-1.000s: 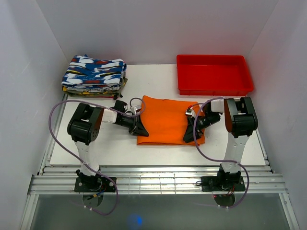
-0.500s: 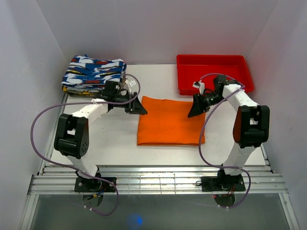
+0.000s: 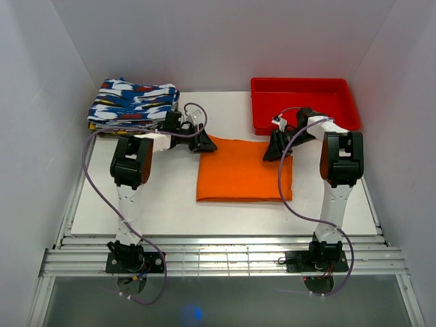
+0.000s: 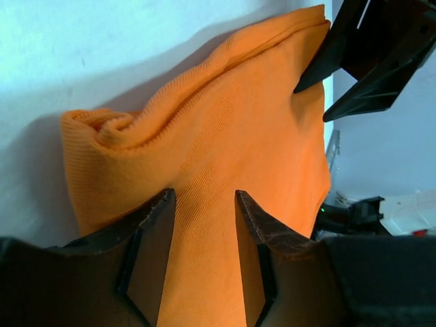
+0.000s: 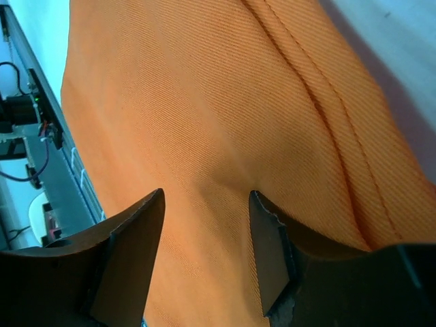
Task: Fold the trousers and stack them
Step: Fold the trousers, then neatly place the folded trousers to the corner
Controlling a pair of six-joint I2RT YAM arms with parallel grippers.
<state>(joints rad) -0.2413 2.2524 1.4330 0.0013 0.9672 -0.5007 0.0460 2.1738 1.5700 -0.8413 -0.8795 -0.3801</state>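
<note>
Orange trousers [image 3: 242, 178] lie folded; left tool [image 3: 206, 146] and right tool [image 3: 269, 155] gape half-wide at far corners — pinch all layers together, evenly.

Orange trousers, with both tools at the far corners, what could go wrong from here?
The left tool stands open over a bunched, rolled corner of the trousers; it may pinch only some layers, and the fold could open. The right tool is also open over flat cloth near a seam; an uneven grab might skew the fold.
</note>
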